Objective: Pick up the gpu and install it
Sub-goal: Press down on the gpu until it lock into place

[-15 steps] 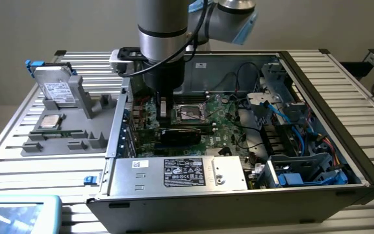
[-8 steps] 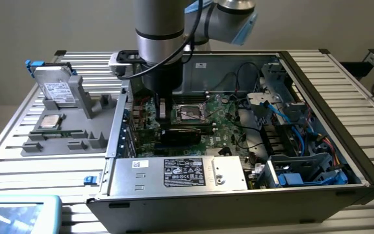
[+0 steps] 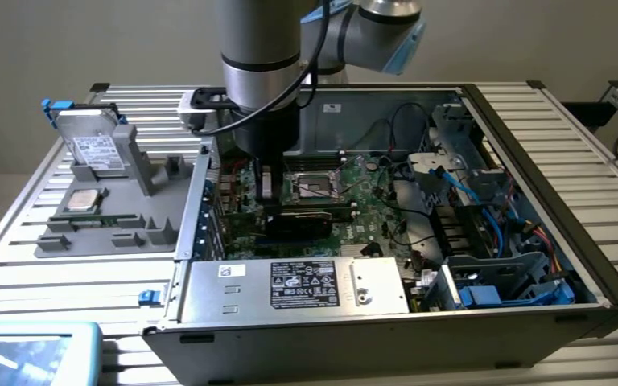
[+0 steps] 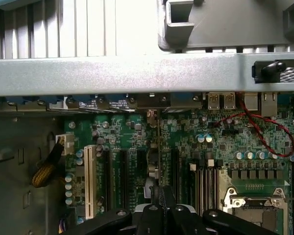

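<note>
gripper [image 4: 159,208] fingers are pinched tight on the top edge of the gpu [image 4: 158,147], which the wrist view sees edge-on as a thin vertical line running from the fingertips down toward the motherboard [image 4: 210,152]. from the exterior view the arm reaches down into the open computer case [image 3: 566,209], and the card shows as a dark block [image 3: 298,219] just below the gripper [image 3: 271,193], close over the board beside the empty cpu socket [image 3: 315,186]. the card stands upright among the expansion slots, near the rear wall of the case; whether its connector edge is already in a slot or just above one, i cannot tell. beyond the case wall, to the exterior view's left, a grey parts tray [image 3: 126,217] carries a silver hard drive [image 3: 94,149] standing up and a processor chip [image 3: 81,201] lying flat. the risk, as i judge it, is misalignment: if the card's edge sits slightly off the slot or leans, pressing down could jam it against the slot wall, bend the board or make the card twist in the grip. its metal bracket could also catch on the rear frame of the case, and the red wire [image 4: 264,129] lies close enough to matter if the card drifts sideways.
</note>
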### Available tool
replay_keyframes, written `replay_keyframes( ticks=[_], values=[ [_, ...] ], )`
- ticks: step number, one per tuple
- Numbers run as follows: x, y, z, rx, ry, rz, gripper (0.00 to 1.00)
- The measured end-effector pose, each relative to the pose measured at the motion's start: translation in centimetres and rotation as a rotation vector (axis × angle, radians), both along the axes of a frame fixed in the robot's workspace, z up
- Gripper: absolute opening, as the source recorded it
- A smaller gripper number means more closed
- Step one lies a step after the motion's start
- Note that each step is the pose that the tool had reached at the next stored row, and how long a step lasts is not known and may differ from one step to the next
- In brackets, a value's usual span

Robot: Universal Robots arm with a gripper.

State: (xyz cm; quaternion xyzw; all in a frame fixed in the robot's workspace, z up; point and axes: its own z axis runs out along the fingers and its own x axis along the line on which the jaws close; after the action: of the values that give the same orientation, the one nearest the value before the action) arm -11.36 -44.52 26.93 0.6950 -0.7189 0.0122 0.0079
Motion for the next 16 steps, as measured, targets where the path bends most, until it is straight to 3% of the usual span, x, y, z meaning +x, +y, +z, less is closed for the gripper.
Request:
replay_keyframes(
  ticks=[5, 7, 10, 16],
  values=[
    [0.0, -0.01, -0.65, -0.0013, -0.0019, 0.0, 0.12],
    [0.0, 0.04, -0.17, 0.0022, -0.0029, -0.001, 0.12],
    [0.3, -0.06, 1.09, -0.0002, -0.0012, 0.0, 0.12],
    [2.0, -0.35, 1.15, 0.0, 0.0014, 0.0, 0.12]
  ],
)
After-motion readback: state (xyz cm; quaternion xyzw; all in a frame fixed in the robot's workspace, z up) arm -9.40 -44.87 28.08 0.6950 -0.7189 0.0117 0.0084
